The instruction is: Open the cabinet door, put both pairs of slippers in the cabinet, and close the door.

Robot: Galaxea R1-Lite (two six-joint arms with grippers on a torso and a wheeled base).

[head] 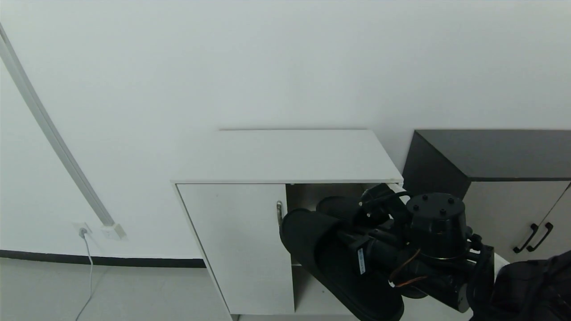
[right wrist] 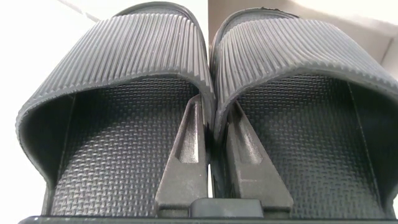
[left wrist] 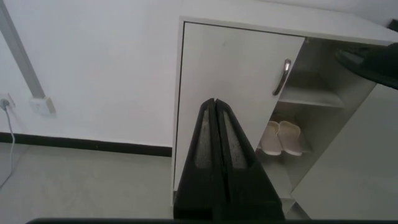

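Black slippers (right wrist: 149,93), pinched together by the right pincer (right wrist: 213,124), hang before the open cabinet (head: 290,156) where the white slippers (left wrist: 281,138) already lie inside, so placing them and closing up seem left; the left pincer (left wrist: 214,107) is pressed together, empty.

My right arm (head: 386,252) is matte black throughout. Its big joint is a drum-shaped housing (head: 435,223) with a flat cap dotted with small dark screws. A thin orange wire (head: 403,268) loops beneath it, a black cable (head: 388,195) arcs near the wrist, and a small white label (head: 361,261) with blue print sits on the forearm. The left tool (left wrist: 214,102) has two long black wedge fingers (left wrist: 202,146) with grey recessed faces. The right tool (right wrist: 214,106) has similarly hollowed black fingers.
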